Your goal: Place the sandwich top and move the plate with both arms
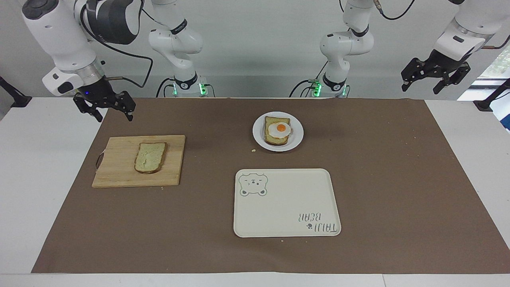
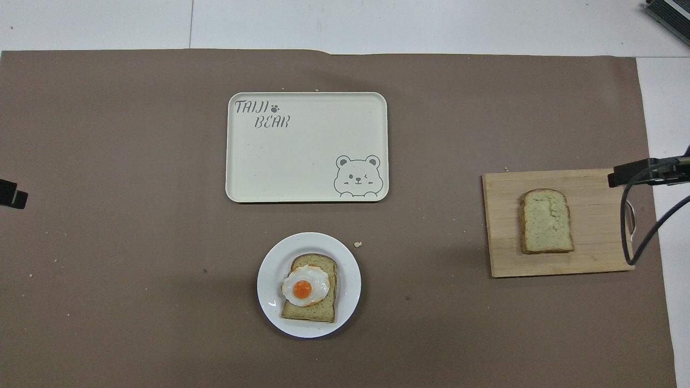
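Observation:
The sandwich top [image 1: 150, 157] is a plain bread slice lying flat on a wooden cutting board [image 1: 115, 175] toward the right arm's end; it also shows in the overhead view [image 2: 545, 221]. The white plate [image 1: 258, 139] stands near the robots at mid-table and holds a bread slice with a fried egg [image 1: 277, 129]; the plate's rim also shows from above [image 2: 269, 310]. My right gripper [image 1: 113, 116] is open and empty, in the air over the mat's edge beside the board's corner. My left gripper [image 1: 421, 87] is open and empty, raised at the left arm's end, waiting.
A cream rectangular tray with a bear drawing [image 1: 287, 203] lies farther from the robots than the plate, seen also from above [image 2: 307, 161]. A brown mat [image 1: 398, 179] covers the table. Small crumbs lie near the plate [image 1: 253, 150].

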You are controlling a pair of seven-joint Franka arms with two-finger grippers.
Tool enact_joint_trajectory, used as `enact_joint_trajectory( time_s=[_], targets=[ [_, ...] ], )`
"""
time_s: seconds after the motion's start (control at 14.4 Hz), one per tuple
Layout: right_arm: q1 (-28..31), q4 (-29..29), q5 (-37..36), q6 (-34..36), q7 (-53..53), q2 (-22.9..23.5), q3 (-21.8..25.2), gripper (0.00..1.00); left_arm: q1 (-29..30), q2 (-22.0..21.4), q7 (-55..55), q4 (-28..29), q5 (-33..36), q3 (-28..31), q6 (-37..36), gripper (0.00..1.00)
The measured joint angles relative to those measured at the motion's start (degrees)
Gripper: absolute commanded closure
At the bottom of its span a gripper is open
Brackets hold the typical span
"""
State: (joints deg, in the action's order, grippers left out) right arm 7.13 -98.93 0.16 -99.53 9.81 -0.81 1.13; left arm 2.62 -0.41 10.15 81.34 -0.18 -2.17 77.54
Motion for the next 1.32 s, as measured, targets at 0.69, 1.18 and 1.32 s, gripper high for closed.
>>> enact_joint_trajectory(
  time_s=[0.69, 1.18, 1.32],
  targets=[
    [5.6, -14.0, 9.3, -13.8, 13.4, 0.7, 0.1, 0.00, 0.0, 0.0, 0.0, 0.0, 0.0, 0.0, 0.0, 0.00],
    [5.3, -23.5, 9.8, -26.2, 13.7, 2.4, -0.1, 0.00, 0.0, 0.0, 0.0, 0.0, 0.0, 0.0, 0.0, 0.00],
    [5.4, -24.3, 9.8, -27.7, 13.7, 3.7, 0.1, 0.04, 0.0, 0.0, 0.0, 0.0, 0.0, 0.0, 0.0, 0.00]
  ],
)
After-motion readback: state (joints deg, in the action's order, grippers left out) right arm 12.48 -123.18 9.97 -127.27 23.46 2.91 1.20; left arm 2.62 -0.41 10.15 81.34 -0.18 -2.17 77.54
